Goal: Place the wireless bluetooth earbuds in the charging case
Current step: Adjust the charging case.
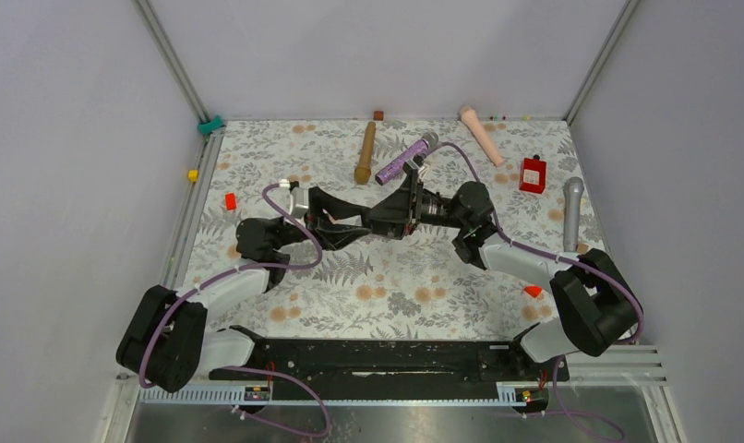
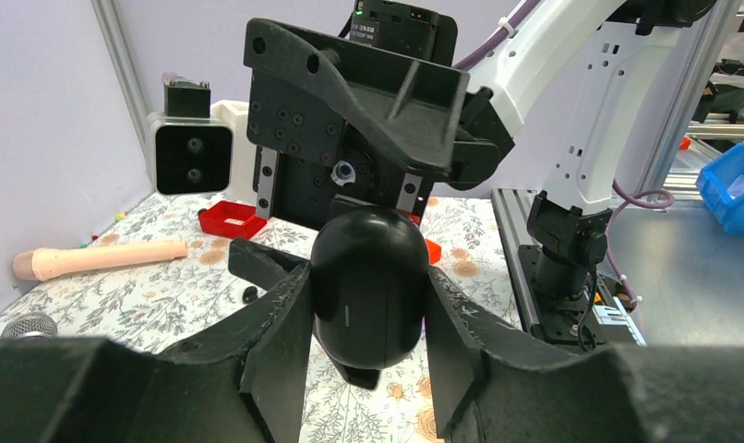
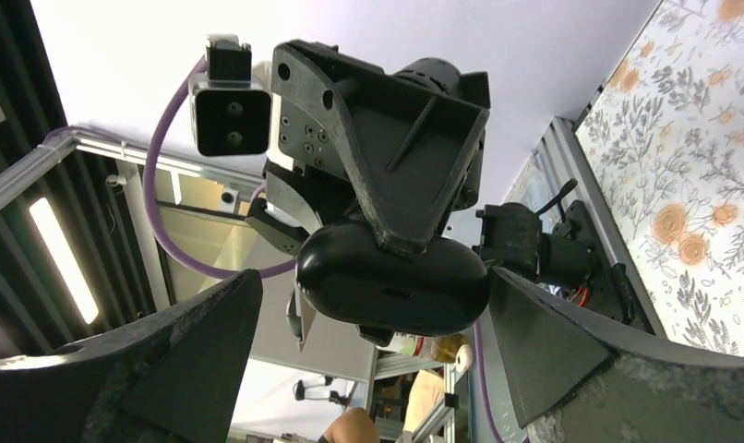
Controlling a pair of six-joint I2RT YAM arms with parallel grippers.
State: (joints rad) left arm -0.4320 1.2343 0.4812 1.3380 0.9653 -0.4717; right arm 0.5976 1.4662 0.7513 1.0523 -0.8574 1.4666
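The black oval charging case (image 2: 368, 277) is held off the table between the two fingers of my left gripper (image 2: 368, 305), which is shut on its sides. Its lid looks closed. My right gripper (image 3: 373, 295) faces it head-on, open, its fingers (image 3: 193, 341) straddling the case (image 3: 391, 286) with a gap on the left side. In the top view both grippers, left (image 1: 361, 227) and right (image 1: 389, 220), meet at the table's middle and hide the case. One tiny black earbud (image 2: 249, 293) lies on the table. No other buds show.
Microphones lie at the back: brown (image 1: 365, 152), purple glitter (image 1: 407, 159), pink (image 1: 482, 135), grey (image 1: 571, 212) at the right. A red box (image 1: 533, 173) stands back right. Small red blocks (image 1: 230, 200) (image 1: 533, 291) and a yellow one (image 1: 193, 174) lie about.
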